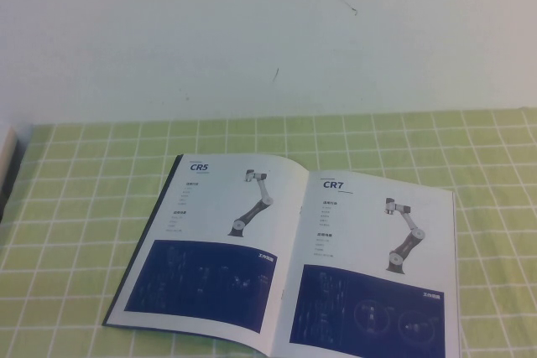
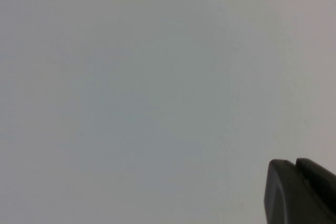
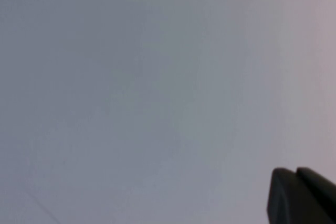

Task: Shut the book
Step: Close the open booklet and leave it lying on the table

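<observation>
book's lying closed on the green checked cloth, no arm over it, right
No: the high view shows the book lying open on the green checked cloth, no arm over it; left claw and right claw appear only in their wrist views.

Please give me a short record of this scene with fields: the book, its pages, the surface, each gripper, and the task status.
book: open, flat on the tablecloth
left page: heading CR5, robot arm picture, dark blue panel below
right page: heading CR7, same layout
surface: green cloth, white checks
left gripper: absent from high view; only a dark corner shows in its wrist view, before a pale blank surface
right gripper: likewise, in its wrist view
task status: book not yet closed, nothing touches it
</observation>
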Action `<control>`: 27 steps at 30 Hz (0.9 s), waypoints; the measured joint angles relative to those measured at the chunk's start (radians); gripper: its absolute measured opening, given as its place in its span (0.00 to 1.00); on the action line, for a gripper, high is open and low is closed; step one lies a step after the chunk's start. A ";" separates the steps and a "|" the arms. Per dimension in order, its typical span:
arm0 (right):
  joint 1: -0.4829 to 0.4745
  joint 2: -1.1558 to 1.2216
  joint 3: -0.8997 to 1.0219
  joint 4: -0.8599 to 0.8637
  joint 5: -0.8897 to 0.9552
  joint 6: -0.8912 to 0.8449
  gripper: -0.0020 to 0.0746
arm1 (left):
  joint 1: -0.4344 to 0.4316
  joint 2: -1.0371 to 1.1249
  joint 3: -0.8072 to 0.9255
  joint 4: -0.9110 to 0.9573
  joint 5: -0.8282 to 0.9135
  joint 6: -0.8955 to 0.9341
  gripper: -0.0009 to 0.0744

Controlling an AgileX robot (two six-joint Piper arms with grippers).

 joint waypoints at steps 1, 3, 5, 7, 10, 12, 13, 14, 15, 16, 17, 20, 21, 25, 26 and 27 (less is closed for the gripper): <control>0.000 0.000 0.000 0.002 0.032 0.012 0.02 | 0.000 0.000 0.000 -0.016 0.002 0.000 0.01; 0.000 -0.002 -0.024 0.007 0.171 0.040 0.02 | 0.000 0.000 -0.004 -0.048 0.047 0.000 0.01; 0.000 -0.002 -0.093 0.012 0.381 0.057 0.02 | 0.000 0.000 -0.041 -0.092 0.174 0.000 0.01; 0.000 0.013 -0.185 0.013 0.571 0.063 0.02 | 0.000 0.012 -0.114 -0.153 0.291 0.000 0.01; 0.000 0.100 -0.318 0.020 0.784 0.060 0.02 | 0.000 0.086 -0.249 -0.175 0.421 -0.002 0.01; 0.000 0.185 -0.394 0.045 0.894 0.030 0.02 | 0.000 0.167 -0.334 -0.185 0.514 -0.002 0.01; 0.000 0.239 -0.433 0.069 0.944 0.000 0.02 | 0.000 0.221 -0.382 -0.187 0.567 -0.002 0.01; 0.000 0.296 -0.469 0.103 0.987 -0.044 0.02 | 0.000 0.279 -0.420 -0.188 0.610 -0.002 0.01; 0.000 0.344 -0.502 0.136 1.023 -0.088 0.02 | 0.000 0.340 -0.465 -0.189 0.660 0.004 0.01; 0.000 0.418 -0.532 0.186 1.053 -0.155 0.02 | 0.000 0.403 -0.508 -0.190 0.715 0.017 0.01; 0.000 0.482 -0.561 0.242 1.081 -0.229 0.02 | 0.000 0.454 -0.548 -0.195 0.749 0.034 0.01; 0.000 0.663 -0.628 0.436 1.133 -0.471 0.02 | 0.000 0.636 -0.649 -0.217 0.857 0.108 0.01; 0.000 0.715 -0.642 0.492 1.135 -0.538 0.02 | 0.000 0.700 -0.682 -0.233 0.891 0.138 0.01; 0.018 0.938 -0.682 0.754 1.119 -0.837 0.02 | 0.000 0.954 -0.789 -0.349 0.972 0.255 0.01; 0.034 0.995 -0.689 0.803 1.110 -0.892 0.02 | 0.000 0.999 -0.814 -0.392 0.976 0.297 0.01; 0.051 1.049 -0.691 0.840 1.099 -0.932 0.02 | 0.000 1.055 -0.837 -0.432 0.976 0.345 0.01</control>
